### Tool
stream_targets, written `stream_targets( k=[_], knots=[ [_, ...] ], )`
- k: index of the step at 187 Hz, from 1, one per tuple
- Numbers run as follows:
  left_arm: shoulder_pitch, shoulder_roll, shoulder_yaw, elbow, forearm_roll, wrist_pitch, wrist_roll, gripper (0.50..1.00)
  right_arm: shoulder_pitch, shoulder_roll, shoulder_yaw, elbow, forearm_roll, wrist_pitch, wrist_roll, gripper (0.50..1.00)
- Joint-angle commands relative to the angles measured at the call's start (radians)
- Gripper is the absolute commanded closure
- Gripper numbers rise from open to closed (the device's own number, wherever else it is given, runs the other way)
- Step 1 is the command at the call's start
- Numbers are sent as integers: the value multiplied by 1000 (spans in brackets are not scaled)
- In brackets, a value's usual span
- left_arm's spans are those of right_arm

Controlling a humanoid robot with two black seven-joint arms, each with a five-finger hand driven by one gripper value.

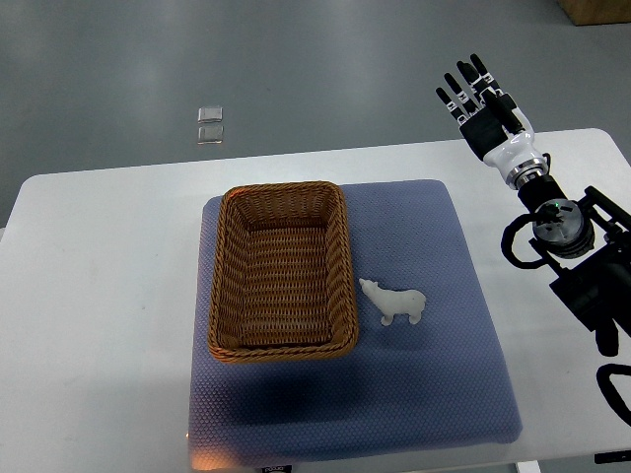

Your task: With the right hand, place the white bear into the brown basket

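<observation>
A small white bear (394, 303) lies on a blue mat (444, 394), just to the right of a brown basket (283, 272) and close to its right wall without clearly touching it. The bear's head points toward the basket. The basket is a woven rectangle, empty inside, sitting on the left half of the mat, which covers the middle of a white table (99, 296). The right hand (483, 103) is raised well away from the bear, up past the table's far right corner, with its dark fingers (459, 94) stretched out straight and holding nothing. Its arm comes in from the right edge. No left arm shows. The pickup has not begun, by the look of it. To do it well, the hand should come down over the bear's body, close around its middle, then lift high enough to clear the basket's wall before letting go inside.
</observation>
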Motion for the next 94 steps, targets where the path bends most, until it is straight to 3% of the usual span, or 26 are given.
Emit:
stream_targets(
  k=[1,63,94],
  knots=[
    [0,0,-1,-1,0,0,0,500,0,0,-2,0,0,0,-1,574],
    [0,0,-4,3,-3,0,-3,500,11,-2,-11,2,-11,2,-3,574],
    [0,0,-3,3,-3,0,-2,500,42,-74,-90,28,-206,8,-9,574]
  ],
)
